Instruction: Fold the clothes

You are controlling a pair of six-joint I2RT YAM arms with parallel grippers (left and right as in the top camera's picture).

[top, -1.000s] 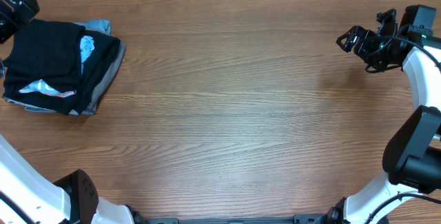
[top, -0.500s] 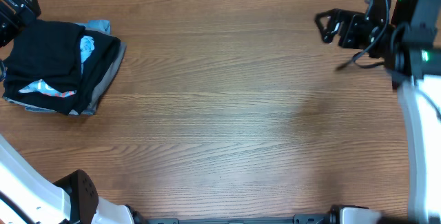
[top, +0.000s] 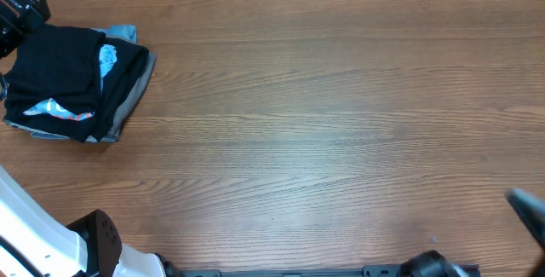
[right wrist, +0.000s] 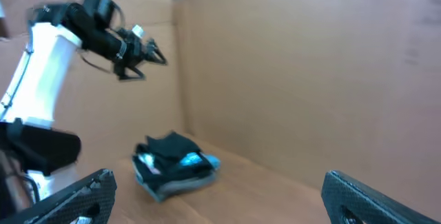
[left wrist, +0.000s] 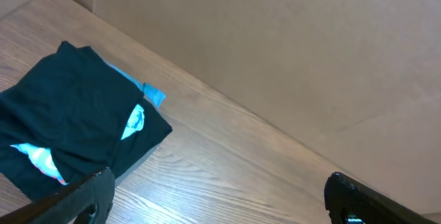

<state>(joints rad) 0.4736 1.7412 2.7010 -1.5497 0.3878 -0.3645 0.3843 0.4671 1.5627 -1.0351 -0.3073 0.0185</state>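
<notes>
The clothes, a black T-shirt [top: 55, 68], lie folded on top of a small pile at the table's far left, also seen in the left wrist view [left wrist: 62, 107] and, blurred, in the right wrist view [right wrist: 169, 148]. My left gripper [top: 19, 8] hovers just beyond the pile's back left corner. Its jaws stand wide open in its own view [left wrist: 220, 207], over bare wood to the right of the pile. My right gripper [right wrist: 220, 200] is open too, empty, and faces the pile from far across the table. Overhead, only a dark blur of the right arm [top: 530, 209] shows.
A light blue T-shirt [top: 106, 55] with white and red lettering and a grey garment [top: 143, 81] lie under the black one. Cardboard walls [left wrist: 275, 45] stand along the back of the wooden table [top: 324, 124]. The left arm's base [top: 94, 234] sits at the front left.
The right arm swung from the back right corner out of the overhead view, leaving a blur at the lower right edge. The left gripper and the pile stayed put.
</notes>
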